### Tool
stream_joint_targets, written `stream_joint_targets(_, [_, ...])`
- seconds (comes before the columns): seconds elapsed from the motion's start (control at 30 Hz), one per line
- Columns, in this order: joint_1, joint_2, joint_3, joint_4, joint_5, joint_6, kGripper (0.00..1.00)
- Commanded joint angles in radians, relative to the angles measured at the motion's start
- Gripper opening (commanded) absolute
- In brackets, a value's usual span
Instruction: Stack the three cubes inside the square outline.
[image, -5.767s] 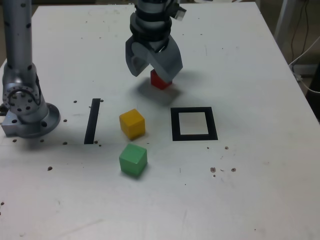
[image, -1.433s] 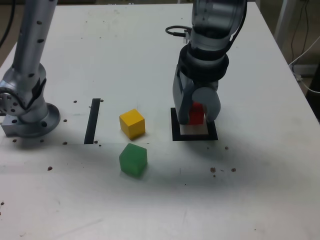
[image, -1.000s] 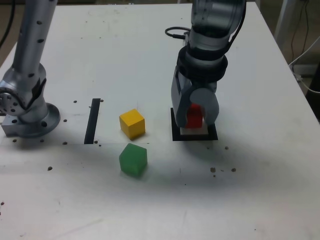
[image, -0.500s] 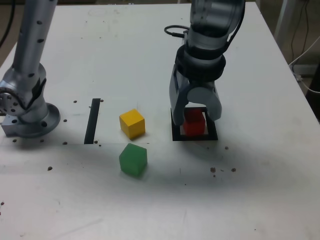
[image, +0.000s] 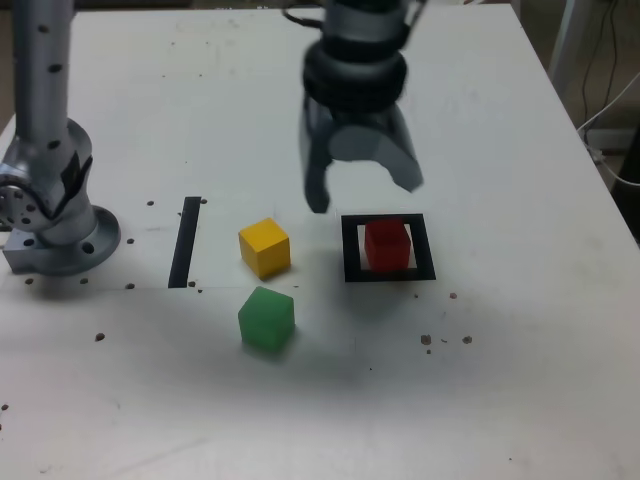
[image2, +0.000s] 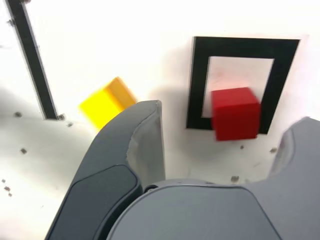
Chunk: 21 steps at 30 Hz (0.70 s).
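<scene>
The red cube rests inside the square outline, free of the arm. My gripper hangs open above the table, behind and toward the exterior view's left of the outline, holding nothing. Its grey fingers fill the near part of the wrist view. The yellow cube sits on the table to the exterior view's left of the outline. In front of it lies the green cube, which the wrist view does not show.
A straight black strip lies to the exterior view's left of the yellow cube. The arm's grey base stands at the table's left edge in the exterior view. Small dark specks dot the white table.
The gripper opened and let go of the red cube inside the outline, then rose and moved back and toward the exterior view's left. The yellow and green cubes stayed put.
</scene>
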<state>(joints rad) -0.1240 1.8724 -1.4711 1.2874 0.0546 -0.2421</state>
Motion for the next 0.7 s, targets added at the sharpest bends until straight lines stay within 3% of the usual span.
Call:
stream_joint_targets(0.0, [0.0, -0.064, 0.056, 0.0, -0.015, -0.044, 0.99])
stream_joint_targets(0.33, [0.0, -0.242, 0.306, -0.007, -0.046, -0.308, 0.97])
stream_joint_targets(0.67, [0.0, -0.23, 0.416, -0.094, -0.115, -0.375, 0.96])
